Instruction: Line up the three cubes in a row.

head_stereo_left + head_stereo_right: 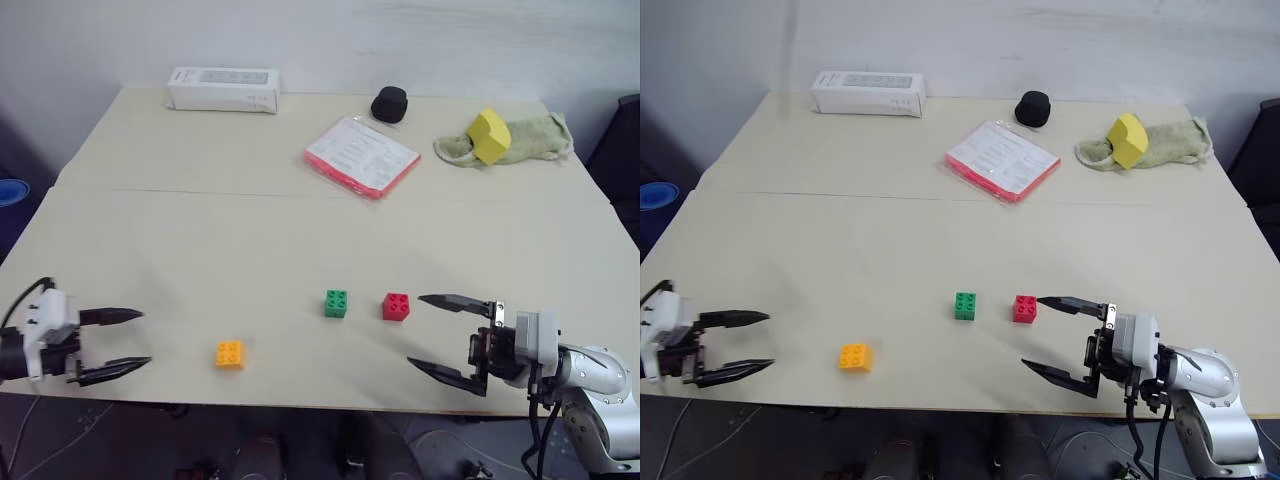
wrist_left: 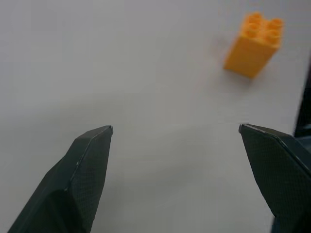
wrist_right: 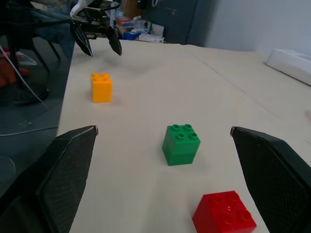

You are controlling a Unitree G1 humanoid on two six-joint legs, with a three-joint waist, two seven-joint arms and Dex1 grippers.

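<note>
Red brick (image 1: 396,306): studded toy brick on the near part of the worktop, just beside the green one and apart from it, on its right. The far finger of the right claw points at it from close by, with no contact visible.
Green brick (image 1: 336,303): same size, level with the red brick, studs up.
Orange-yellow brick (image 1: 230,354): well to the left of the green one and nearer the front edge, so the three do not form a straight, even row.
Right claw (image 1: 438,334): jaws spread wide and empty, pointing left toward the red brick, low over the worktop near the front edge.
Left claw (image 1: 125,343): jaws wide and empty, at the front left corner, pointing right toward the orange-yellow brick, well apart from it.
Worktop (image 1: 200,240): pale beige, with a seam running across it behind the bricks.
White box (image 1: 223,89): long carton at the far left edge; its printing is too small to read.
Leaflet (image 1: 361,155): white printed sheet with a red border, in a clear sleeve, lying askew at the far middle; text unreadable.
Black object (image 1: 389,104): small, rounded, behind the leaflet.
Yellow block (image 1: 488,135): larger and smooth, resting on a green cloth (image 1: 535,138) at the far right.
</note>
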